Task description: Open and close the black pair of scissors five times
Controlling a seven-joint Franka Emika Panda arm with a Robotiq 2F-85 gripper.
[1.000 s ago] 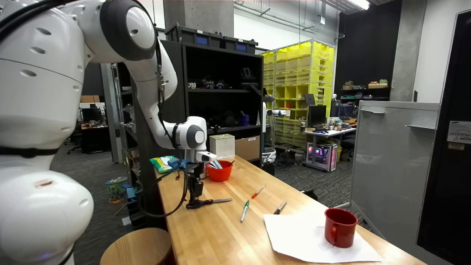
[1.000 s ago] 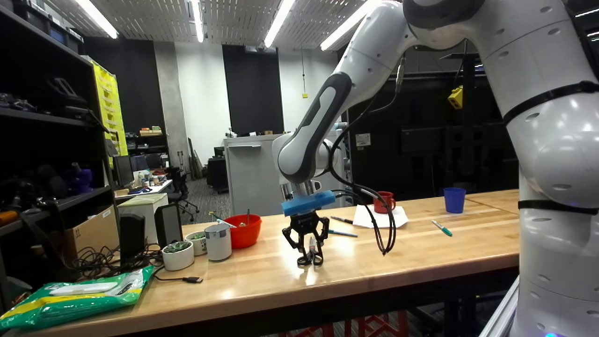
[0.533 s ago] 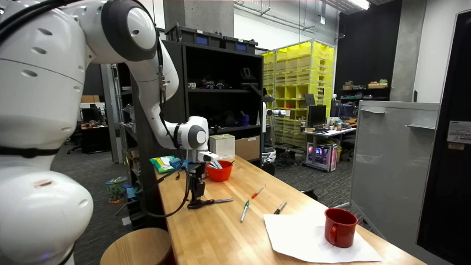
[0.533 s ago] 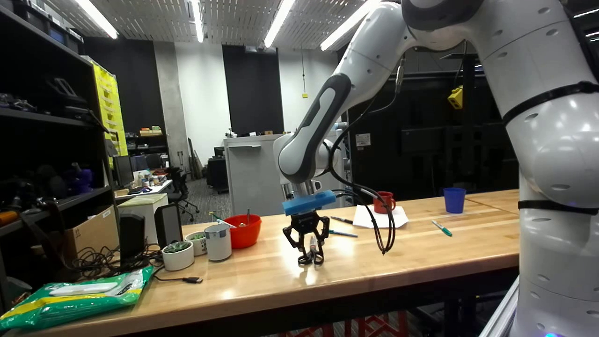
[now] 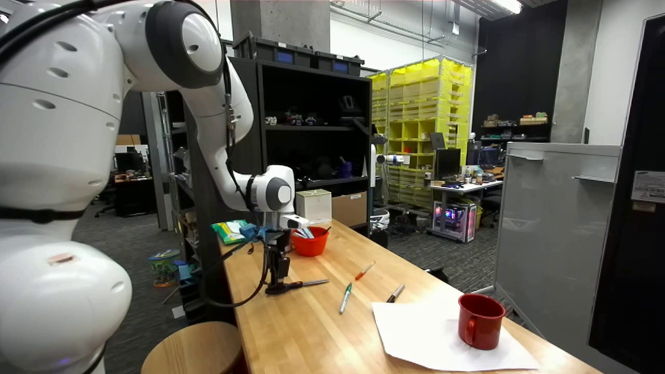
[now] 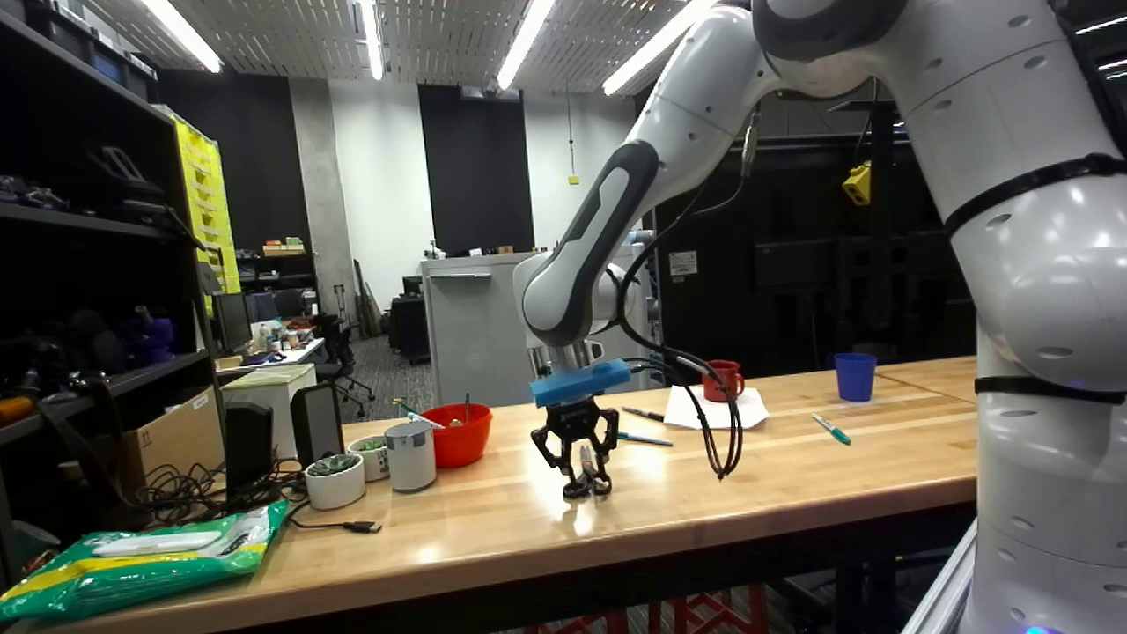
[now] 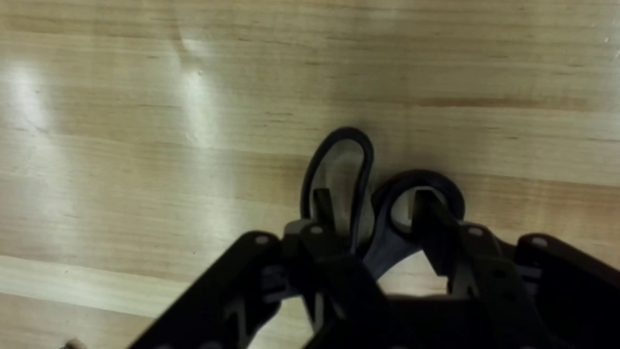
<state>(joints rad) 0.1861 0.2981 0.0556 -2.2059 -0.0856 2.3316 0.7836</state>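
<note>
The black pair of scissors [image 7: 390, 249] lies on the wooden table, its looped handles toward the wrist camera's centre. A long narrow loop and a rounder loop show in the wrist view, somewhat apart. My gripper [image 7: 375, 208] stands partly open, one of its fingers [image 7: 323, 206] inside the long loop and its opposite finger inside the round one. In an exterior view the scissors [image 5: 315, 283] point their pale blades away from the gripper [image 5: 276, 283]. How far the blades are spread I cannot tell; the gripper hides them in the wrist view.
A red mug [image 5: 481, 322] sits on white paper [image 5: 415, 337]. Several pens lie around, including a green-capped pen [image 5: 346, 297]. Behind the gripper stand a red bowl [image 6: 463, 438] and a grey cup [image 6: 411, 455]. A blue cup [image 6: 854, 377] is farther along the table.
The gripper and the scissors' handles have shifted together very slightly over the table. The fingers have stayed in the loops, and their spread looks nearly the same.
</note>
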